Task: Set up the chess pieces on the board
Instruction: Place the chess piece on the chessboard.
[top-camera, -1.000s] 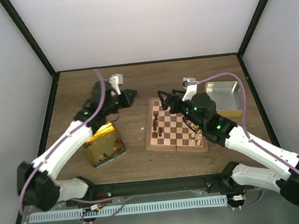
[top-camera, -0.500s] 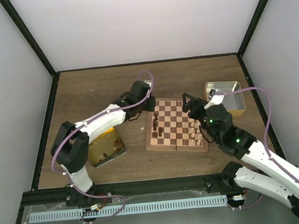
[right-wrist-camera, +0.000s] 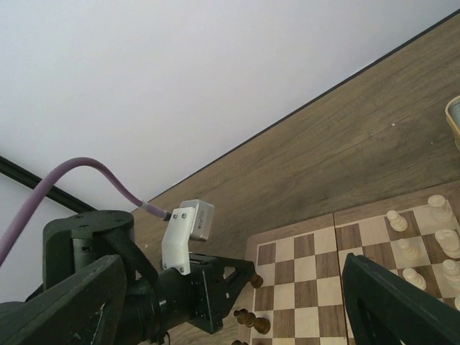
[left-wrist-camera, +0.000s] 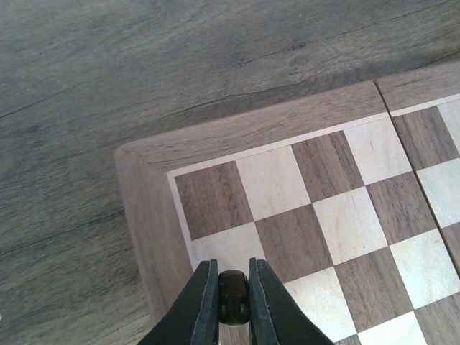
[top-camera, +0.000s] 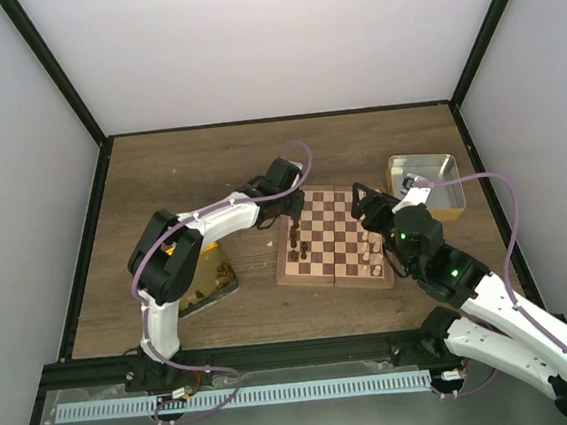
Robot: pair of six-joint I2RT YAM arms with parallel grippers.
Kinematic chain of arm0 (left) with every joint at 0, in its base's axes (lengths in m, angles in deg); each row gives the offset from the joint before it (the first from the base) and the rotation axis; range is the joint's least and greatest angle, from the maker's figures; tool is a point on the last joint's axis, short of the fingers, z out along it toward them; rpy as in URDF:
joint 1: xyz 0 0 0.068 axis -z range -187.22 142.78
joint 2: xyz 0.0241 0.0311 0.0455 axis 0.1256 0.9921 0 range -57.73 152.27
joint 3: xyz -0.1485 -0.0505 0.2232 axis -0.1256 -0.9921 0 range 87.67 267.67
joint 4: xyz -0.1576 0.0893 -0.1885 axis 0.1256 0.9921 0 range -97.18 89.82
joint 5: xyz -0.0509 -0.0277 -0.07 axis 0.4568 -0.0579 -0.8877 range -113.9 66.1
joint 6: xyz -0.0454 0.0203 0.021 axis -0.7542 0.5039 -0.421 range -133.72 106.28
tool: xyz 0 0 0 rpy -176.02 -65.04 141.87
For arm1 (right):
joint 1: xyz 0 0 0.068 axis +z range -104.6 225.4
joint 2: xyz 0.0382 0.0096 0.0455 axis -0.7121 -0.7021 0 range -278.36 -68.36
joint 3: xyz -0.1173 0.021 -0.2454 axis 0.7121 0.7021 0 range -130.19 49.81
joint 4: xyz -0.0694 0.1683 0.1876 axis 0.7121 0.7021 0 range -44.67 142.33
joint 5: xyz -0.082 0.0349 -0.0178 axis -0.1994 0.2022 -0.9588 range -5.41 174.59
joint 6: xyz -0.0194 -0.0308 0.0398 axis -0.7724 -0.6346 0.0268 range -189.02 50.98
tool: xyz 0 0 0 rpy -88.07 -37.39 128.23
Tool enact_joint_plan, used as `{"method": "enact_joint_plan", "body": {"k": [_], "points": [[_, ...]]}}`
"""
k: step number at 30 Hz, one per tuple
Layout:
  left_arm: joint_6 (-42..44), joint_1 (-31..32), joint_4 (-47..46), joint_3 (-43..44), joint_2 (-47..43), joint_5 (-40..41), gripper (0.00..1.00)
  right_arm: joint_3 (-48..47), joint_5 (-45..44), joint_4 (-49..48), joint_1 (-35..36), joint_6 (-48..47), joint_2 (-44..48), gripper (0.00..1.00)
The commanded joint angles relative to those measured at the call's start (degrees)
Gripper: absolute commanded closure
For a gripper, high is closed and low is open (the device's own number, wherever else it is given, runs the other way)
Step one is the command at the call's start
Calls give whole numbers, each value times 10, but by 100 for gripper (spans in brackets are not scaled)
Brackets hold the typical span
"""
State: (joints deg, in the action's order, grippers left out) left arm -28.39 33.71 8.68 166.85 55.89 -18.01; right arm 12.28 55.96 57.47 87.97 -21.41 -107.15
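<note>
Piece [left-wrist-camera: 233, 305] moved to board [left-wrist-camera: 323, 208], gold tin [top-camera: 215, 279] part-hidden

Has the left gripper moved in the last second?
Yes. The left gripper swung right, from over the table to the board, far-left corner, gripping a dark piece.

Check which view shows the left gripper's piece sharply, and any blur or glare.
Left wrist view: board crisp, dark piece in the shut left gripper slightly soft. Top external view: even light, pieces tiny. Right wrist view: own fingers dark, blurred.
</note>
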Motion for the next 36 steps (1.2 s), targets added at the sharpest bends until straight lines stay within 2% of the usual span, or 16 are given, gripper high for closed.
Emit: {"method": "enact_joint_plan", "body": {"k": [1, 12, 25, 36], "points": [[7, 4, -3, 26, 18, -21, 96, -3, -22, 5, -1, 8, 8, 16], [7, 3, 6, 36, 34, -29, 91, -3, -18, 4, -1, 9, 7, 16], [19, -1, 8, 48, 50, -8, 91, -3, -8, -1, -1, 8, 2, 16], [17, -1, 5, 49, 49, -11, 80, -5, 4, -8, -2, 7, -9, 16]]}}
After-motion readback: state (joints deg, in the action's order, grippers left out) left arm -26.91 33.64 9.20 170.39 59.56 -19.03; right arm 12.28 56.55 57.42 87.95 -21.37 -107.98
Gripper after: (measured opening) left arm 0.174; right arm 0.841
